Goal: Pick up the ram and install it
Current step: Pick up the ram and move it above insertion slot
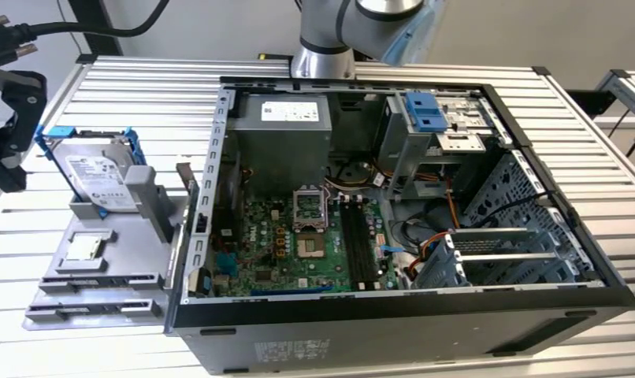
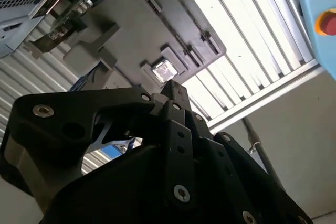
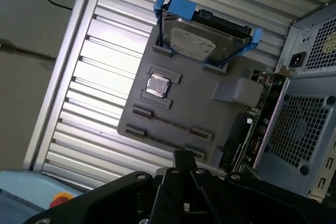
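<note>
"Tool (image 3: 184,157) first: how was it posed?"

"It hung over the slatted metal surface (image 1: 139,87), tip pointed down toward the nearest edge of the grey holder tray (image 3: 199,106). In the exterior view it sat at that view's left edge, just beside the hard drive (image 1: 91,177). The arm (image 1: 323,39) rose behind the computer case (image 1: 402,323)."

"Clenched or released?"

"Clenched."

"And the ram?"

"The ram (image 3: 169,124) lay edge-on across the tray's slotted rests, at the end nearest the tool and apart from it."

"What else did the tray hold?"

"The hard drive stood tilted in its blue frame at the end away from the tool. A small square silver chip (image 3: 158,85) lay flat in a recess between drive and ram."

"The case?"

"It lay open on its side, just beside the tray toward the exterior view's right. It held the green motherboard (image 1: 286,244), whose black memory slots (image 1: 360,244) ran alongside the processor socket (image 1: 308,209). A grey power supply (image 1: 280,118) sat at the back, near a blue latch (image 1: 428,110) on the drive cage."
</note>
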Controlling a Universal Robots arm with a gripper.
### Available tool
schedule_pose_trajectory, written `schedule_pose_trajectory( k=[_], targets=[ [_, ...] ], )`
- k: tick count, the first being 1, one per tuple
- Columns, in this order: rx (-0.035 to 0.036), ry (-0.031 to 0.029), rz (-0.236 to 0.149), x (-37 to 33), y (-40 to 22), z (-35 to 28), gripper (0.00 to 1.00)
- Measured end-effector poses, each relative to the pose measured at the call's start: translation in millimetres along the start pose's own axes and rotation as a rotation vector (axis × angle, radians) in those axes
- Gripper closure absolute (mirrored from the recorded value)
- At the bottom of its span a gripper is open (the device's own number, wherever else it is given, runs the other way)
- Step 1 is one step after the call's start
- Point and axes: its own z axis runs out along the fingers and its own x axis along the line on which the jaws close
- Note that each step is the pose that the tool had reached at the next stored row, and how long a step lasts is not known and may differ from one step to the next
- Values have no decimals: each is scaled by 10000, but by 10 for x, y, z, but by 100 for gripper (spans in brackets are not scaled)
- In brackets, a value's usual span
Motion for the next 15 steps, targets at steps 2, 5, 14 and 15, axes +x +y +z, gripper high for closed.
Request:
schedule_pose_trajectory(
  k=[2, 5, 14, 15],
  targets=[
    [-7, 18, -375, 0, 0, 0, 100],
    [-25, 61, -1235, 0, 0, 0, 100],
    [-62, 152, -3070, 0, 0, 0, 100],
    [-66, 161, -3266, 0, 0, 0, 100]
  ],
)
